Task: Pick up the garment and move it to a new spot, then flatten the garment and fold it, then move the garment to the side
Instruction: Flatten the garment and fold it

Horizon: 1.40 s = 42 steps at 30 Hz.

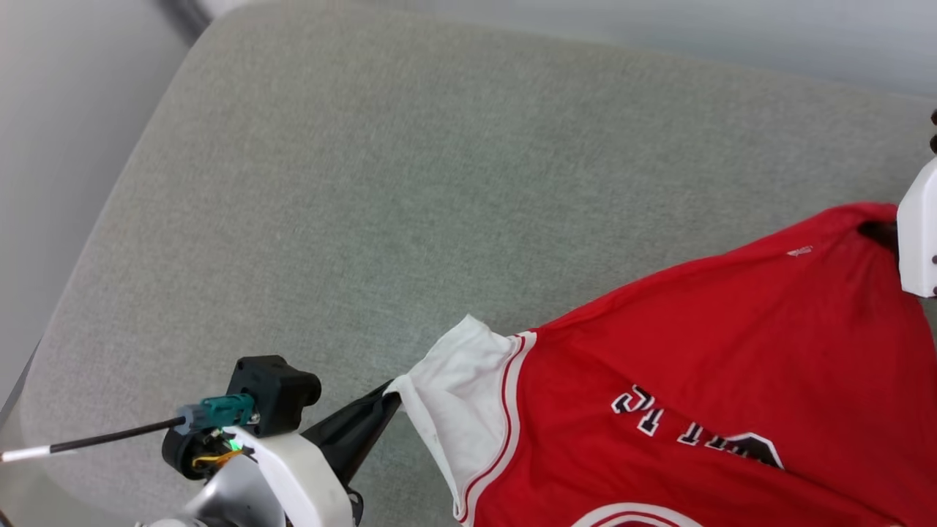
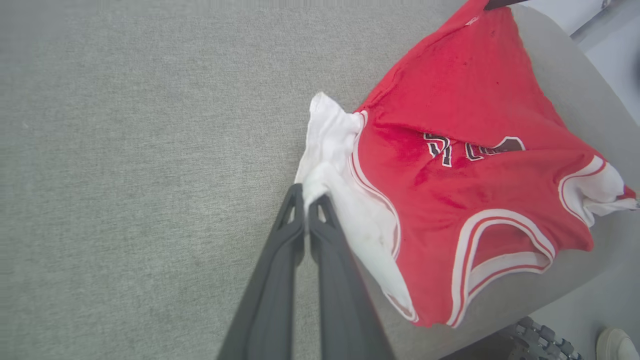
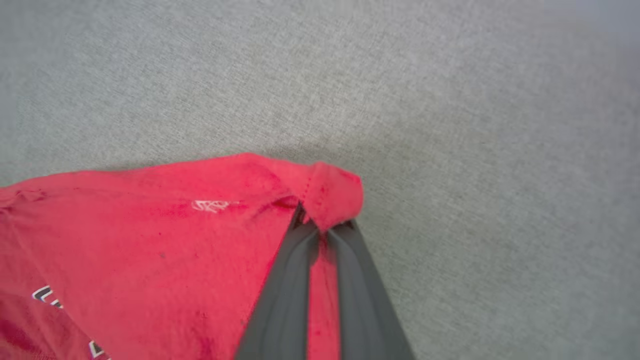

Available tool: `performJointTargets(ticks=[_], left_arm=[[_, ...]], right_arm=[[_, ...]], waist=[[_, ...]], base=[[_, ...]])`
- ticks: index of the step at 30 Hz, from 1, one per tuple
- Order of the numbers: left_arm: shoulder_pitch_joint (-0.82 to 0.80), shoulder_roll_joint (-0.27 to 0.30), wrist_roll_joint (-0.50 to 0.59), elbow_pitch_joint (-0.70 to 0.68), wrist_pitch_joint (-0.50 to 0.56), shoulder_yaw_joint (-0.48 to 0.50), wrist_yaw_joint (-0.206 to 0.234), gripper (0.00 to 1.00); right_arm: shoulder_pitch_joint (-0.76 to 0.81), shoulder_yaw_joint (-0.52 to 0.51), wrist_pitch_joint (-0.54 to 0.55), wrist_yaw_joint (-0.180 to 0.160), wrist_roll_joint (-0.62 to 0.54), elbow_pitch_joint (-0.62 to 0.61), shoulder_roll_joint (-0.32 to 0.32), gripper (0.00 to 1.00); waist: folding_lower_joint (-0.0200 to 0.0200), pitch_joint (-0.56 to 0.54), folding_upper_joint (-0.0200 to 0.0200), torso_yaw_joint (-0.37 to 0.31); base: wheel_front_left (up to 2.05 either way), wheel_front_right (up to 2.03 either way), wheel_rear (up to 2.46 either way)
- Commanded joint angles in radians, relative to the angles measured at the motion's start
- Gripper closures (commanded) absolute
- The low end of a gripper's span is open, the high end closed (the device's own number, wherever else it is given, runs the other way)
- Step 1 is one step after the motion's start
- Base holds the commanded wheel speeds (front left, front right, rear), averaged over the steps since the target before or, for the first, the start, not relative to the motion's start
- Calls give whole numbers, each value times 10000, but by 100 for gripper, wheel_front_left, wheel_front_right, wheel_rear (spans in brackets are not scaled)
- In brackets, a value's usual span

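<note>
The garment [image 1: 695, 344], a red jersey with white sleeves and black lettering, lies rumpled at the right of the grey cushion [image 1: 410, 190]. My left gripper [image 1: 392, 395] is shut on the edge of its white sleeve [image 2: 325, 150]; the left wrist view shows the two dark fingers [image 2: 280, 260] pinching that white fabric at the left gripper [image 2: 306, 196]. My right gripper [image 3: 322, 225] is shut on a red hem corner of the garment [image 3: 150, 240], which folds over its fingertips. In the head view the right arm's white housing [image 1: 919, 234] sits at the right edge over that red corner.
The grey cushion stretches wide to the left and back of the shirt. Pale floor borders the cushion's rounded edges [image 1: 44, 146]. In the left wrist view a dark ridged part [image 2: 540, 340] and a white shoe [image 2: 617, 345] show below the cushion's edge.
</note>
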Motion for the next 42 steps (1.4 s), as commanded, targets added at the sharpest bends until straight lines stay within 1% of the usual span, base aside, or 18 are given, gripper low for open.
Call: performJointTargets(ticks=[1,8,11,16,21,24,26,34,38,42], left_arm=[[-36,56,57,-52,29,33,47,100],[-494,388,43,-560,49,647,243,100],[-892,329,-53,-692,-134,1062,321,100],[-1699,236,-124,-716,-523,1726,359,100],[-2547,278,-161,-625,-917,2454,367,100],[-3051,369,-123,-562,-996,2799,351,100],[-3431,208,-284,-516,-1096,2977,378,100],[-4695,72,-110,-42,-1356,3343,431,100],[-5333,79,-128,240,-1350,3548,538,100],[-6154,147,-98,845,-1387,3708,395,100]], right_arm=[[7,25,-91,-4,52,-96,-53,100],[200,18,-586,-4,581,-974,-319,100],[148,-154,-816,-4,800,-1435,-233,100],[-19,-612,-1115,-4,1300,-2233,137,100],[-316,-841,-1233,-4,1331,-3005,339,100],[-487,-1072,-1304,-4,1364,-3363,394,100],[-557,-1238,-1348,-4,1261,-3559,471,100],[-724,-1681,-1471,-4,1141,-4389,840,100],[-934,-1854,-1593,-4,954,-4649,983,100],[-1188,-1877,-1884,-4,717,-4668,984,100]], waist=[[0,-472,0,-363],[0,-1636,0,-1207],[0,-2112,0,-1611],[0,-2773,0,-2329],[0,-3155,0,-2966],[0,-3227,0,-3267],[0,-3243,0,-3435],[0,-3098,0,-4047],[0,-2710,0,-4234],[0,-2068,0,-4301]], base=[[0,0,0],[0,0,0],[0,0,0],[0,0,0],[0,0,0],[0,0,0],[0,0,0],[0,0,0],[0,0,0],[0,0,0]])
